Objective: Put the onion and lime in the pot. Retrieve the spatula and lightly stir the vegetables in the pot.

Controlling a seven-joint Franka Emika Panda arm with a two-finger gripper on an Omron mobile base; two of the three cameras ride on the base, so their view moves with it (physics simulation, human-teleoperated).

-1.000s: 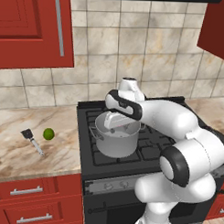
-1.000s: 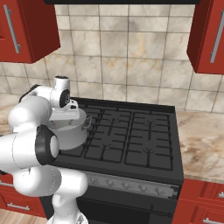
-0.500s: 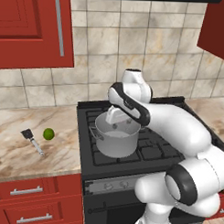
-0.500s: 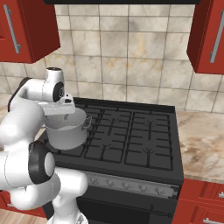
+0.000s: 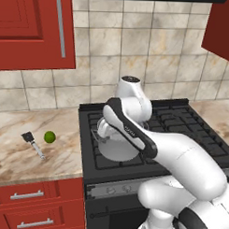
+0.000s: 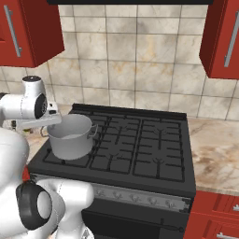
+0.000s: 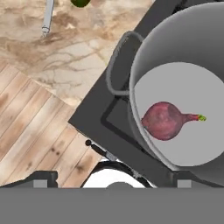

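Lime [image 5: 49, 136] lies on the marble counter [image 5: 21, 153], well to the left of the stove [image 6: 140, 140] and pot [image 6: 70, 137], just right of the spatula [image 5: 33, 143], whose handle runs toward the near edge. We find the onion [image 7: 165, 120] already in the pot. We judge the gripper, above the pot's left rim, to be open wide and holding nothing; the lime lies to its left.

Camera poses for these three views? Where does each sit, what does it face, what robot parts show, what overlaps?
Left base view: behind the arm, to its left, facing the stove; arm at lower right; pot, lime, spatula.
Right base view: behind, to the right; arm at lower left; pot on the stove.
Hand view: looks down into the pot at the onion.
Shared: the pot.
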